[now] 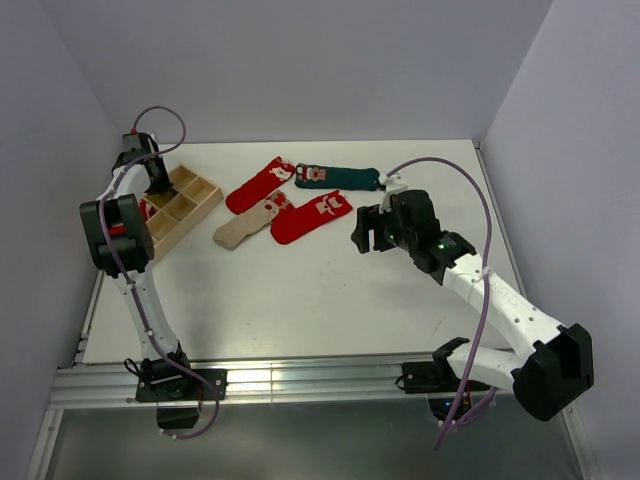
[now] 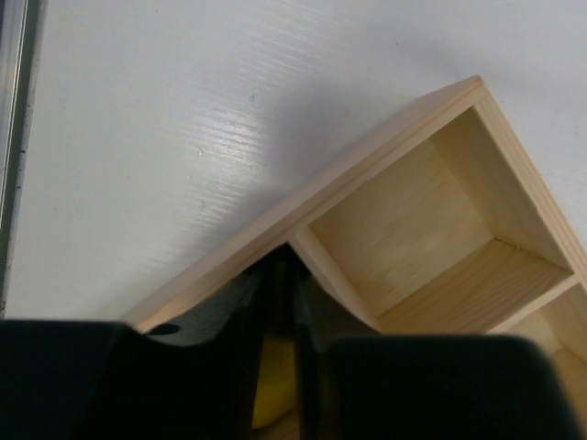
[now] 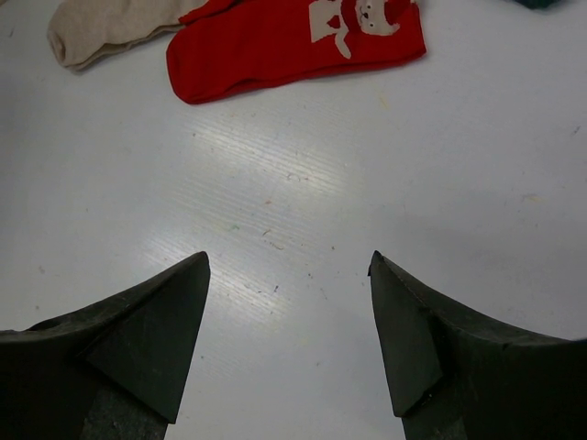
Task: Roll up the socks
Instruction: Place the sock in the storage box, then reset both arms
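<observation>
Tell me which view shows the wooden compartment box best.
Top external: nearly the whole wooden compartment box shows, with its grid of compartments clear. The left wrist view catches only one corner, close up; the right wrist view shows none of it.

We read no txt, nos., brand marks or signs in any view. Only graphics we spot: patches on the socks, one a white-and-red figure w/ a small red heart. They have no letters we can make out.

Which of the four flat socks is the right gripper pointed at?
The nearer red sock, beside the beige sock; it lies straight ahead of the right gripper.
</observation>
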